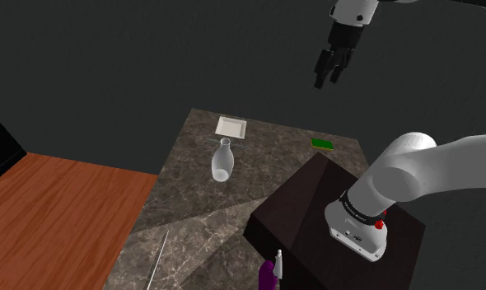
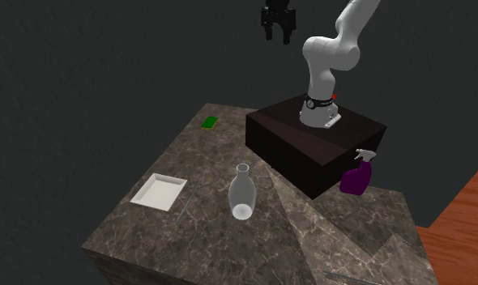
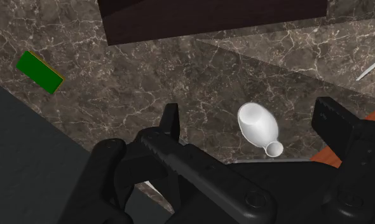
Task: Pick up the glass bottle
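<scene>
A pale, see-through bottle (image 1: 222,161) with a narrow neck stands upright near the middle of the marbled tabletop (image 1: 192,206). In the second exterior view the bottle (image 2: 242,193) sits between a white tray and the dark stand. My black gripper (image 1: 328,78) hangs high above the table's far side, well clear of the bottle, and it is open with nothing in it. From the wrist, the bottle (image 3: 259,127) appears far below, in the gap between the spread fingers (image 3: 173,137) of the gripper (image 3: 248,109).
A white square tray (image 1: 231,127) and a green block (image 1: 322,143) lie near the far edge. The dark stand box (image 1: 315,206) fills the shoulder view's lower right, a purple spray bottle (image 1: 268,273) beside it. A thin rod (image 1: 159,259) lies near the front. Wood floor (image 1: 52,214) lies beyond the table.
</scene>
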### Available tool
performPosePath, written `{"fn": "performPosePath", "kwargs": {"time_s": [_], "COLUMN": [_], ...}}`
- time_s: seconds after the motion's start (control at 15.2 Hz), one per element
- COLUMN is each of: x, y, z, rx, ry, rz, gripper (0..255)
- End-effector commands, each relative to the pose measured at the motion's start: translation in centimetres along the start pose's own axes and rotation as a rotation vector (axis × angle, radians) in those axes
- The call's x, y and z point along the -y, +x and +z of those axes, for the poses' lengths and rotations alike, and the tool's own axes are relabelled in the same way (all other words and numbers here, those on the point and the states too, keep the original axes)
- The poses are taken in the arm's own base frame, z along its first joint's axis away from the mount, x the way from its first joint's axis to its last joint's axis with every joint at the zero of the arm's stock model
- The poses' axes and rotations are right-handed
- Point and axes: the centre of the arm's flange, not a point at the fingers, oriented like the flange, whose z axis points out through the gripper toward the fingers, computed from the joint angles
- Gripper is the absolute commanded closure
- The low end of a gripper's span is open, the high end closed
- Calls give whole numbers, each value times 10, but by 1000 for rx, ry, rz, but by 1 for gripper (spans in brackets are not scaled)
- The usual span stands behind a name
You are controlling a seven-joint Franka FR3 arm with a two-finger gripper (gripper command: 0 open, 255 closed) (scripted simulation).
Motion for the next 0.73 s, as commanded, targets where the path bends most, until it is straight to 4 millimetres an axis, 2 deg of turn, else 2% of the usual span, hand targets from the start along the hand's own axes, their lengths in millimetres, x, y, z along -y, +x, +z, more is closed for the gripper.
{"fn": "performPosePath", "kwargs": {"time_s": [0.0, 0.66], "x": [0, 46], "y": [0, 83], "z": [0, 93], "rx": [0, 3], "ry": [0, -14], "rz": [0, 6], "gripper": [0, 0]}}
